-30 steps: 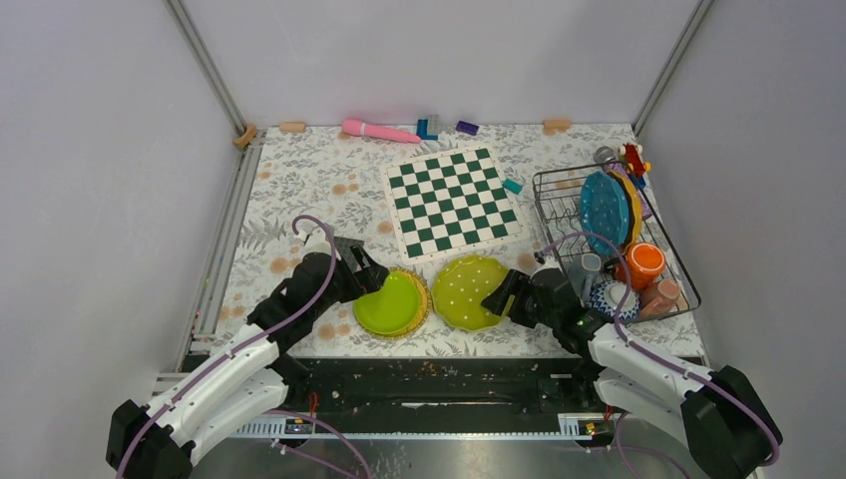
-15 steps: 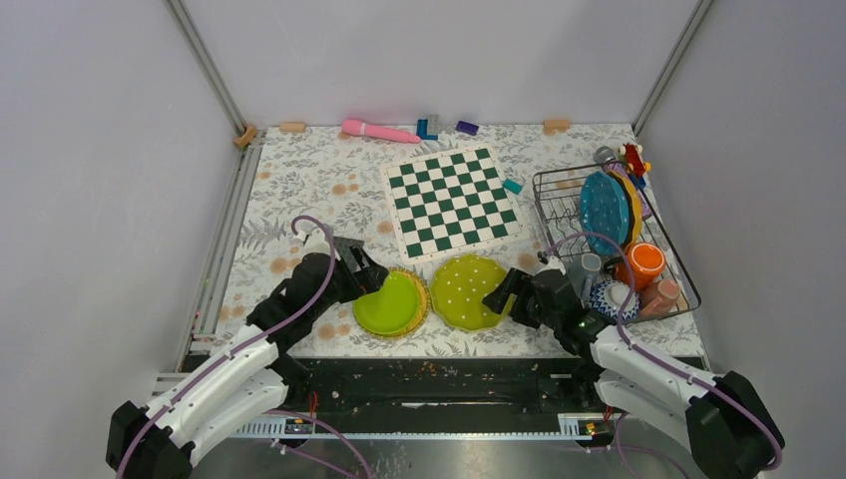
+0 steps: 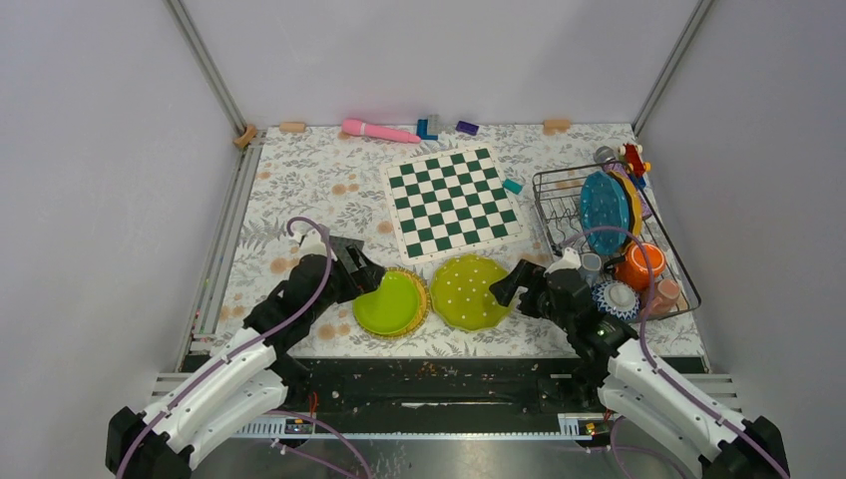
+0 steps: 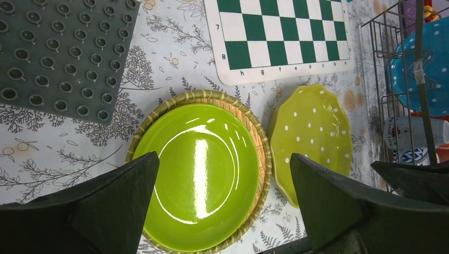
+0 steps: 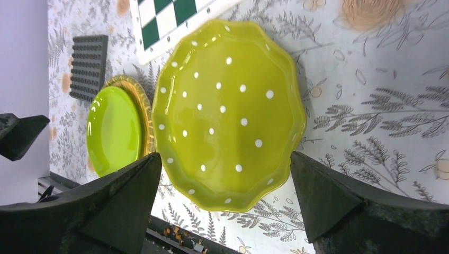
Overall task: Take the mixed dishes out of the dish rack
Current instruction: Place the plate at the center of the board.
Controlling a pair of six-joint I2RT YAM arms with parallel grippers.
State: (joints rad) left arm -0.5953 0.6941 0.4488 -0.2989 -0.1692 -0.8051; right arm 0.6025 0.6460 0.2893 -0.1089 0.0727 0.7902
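The dark wire dish rack (image 3: 547, 205) stands at the right. It holds an upright teal plate (image 3: 603, 212), an orange cup (image 3: 638, 264), a pink cup (image 3: 665, 291) and a patterned bowl (image 3: 614, 297). A lime-green plate (image 3: 391, 304) lies on a straw-rimmed plate on the table. A yellow-green dotted scalloped plate (image 3: 469, 291) lies beside it. My left gripper (image 3: 364, 274) is open and empty above the lime-green plate (image 4: 201, 174). My right gripper (image 3: 507, 284) is open and empty above the dotted plate's (image 5: 227, 111) right edge.
A green-and-white chessboard (image 3: 454, 200) lies mid-table. A grey studded baseplate (image 4: 63, 53) lies under my left arm. A pink tube (image 3: 379, 130) and small blocks (image 3: 429, 127) sit along the back edge. A red toy (image 3: 633, 155) is behind the rack.
My right gripper has drawn back a little to the right and lifted off the dotted plate, which stays flat on the table. The left arm has hardly moved.
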